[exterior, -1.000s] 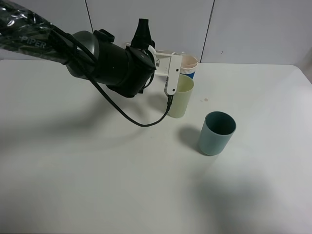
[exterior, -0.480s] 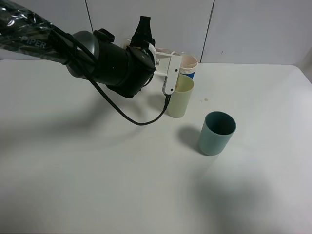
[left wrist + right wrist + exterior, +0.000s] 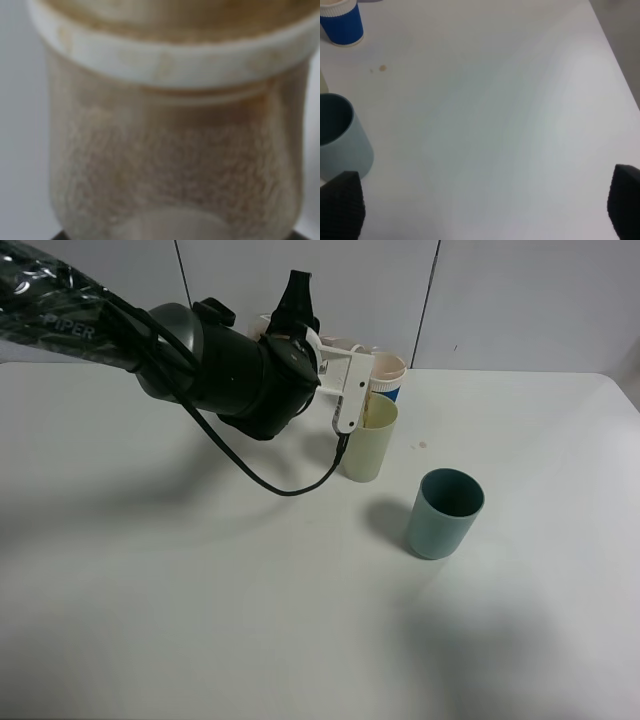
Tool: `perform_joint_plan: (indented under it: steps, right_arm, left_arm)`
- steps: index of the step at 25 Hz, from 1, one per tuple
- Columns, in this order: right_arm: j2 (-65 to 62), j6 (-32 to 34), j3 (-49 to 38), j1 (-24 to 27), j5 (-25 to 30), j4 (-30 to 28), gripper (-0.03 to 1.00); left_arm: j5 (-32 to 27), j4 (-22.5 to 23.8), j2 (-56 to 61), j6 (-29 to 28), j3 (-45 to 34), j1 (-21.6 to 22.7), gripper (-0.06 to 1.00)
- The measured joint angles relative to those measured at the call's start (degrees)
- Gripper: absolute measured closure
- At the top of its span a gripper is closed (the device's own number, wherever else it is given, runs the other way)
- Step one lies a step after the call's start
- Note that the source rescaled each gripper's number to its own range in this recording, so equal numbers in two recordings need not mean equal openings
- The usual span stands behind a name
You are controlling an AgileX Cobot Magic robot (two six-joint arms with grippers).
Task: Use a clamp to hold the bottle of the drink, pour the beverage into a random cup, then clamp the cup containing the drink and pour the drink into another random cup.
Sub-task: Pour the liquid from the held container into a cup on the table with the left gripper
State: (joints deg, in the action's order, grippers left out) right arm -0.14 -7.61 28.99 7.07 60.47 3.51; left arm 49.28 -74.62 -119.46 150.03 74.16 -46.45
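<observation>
I'm seeing a smooth, matt white table (image 3: 200, 640). The arm housing (image 3: 235, 370) is matt black, its upper sleeve (image 3: 45, 295) wrapped in shiny crinkled film. The bottle (image 3: 170, 160) is clear plastic, clouded inside. The yellow-green cup (image 3: 368, 452) and teal cup (image 3: 443, 525) look like matt plastic, the blue cup (image 3: 341, 24) ribbed. On the right gripper (image 3: 482, 205), the pads (image 3: 342, 207) are knurled black.
</observation>
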Motion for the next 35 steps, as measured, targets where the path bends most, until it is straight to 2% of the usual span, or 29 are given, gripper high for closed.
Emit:
perform_joint_plan:
  steps: [31,35]
  right_arm:
    - [0.0,0.0,0.0,0.0,0.0,0.0,0.05]
    - [0.0,0.0,0.0,0.0,0.0,0.0,0.05]
  left_arm:
    - [0.1,2.2,0.0,3.0,0.0,0.0,0.91]
    - [1.7,3.4,0.0,3.2,0.0,0.0,0.91]
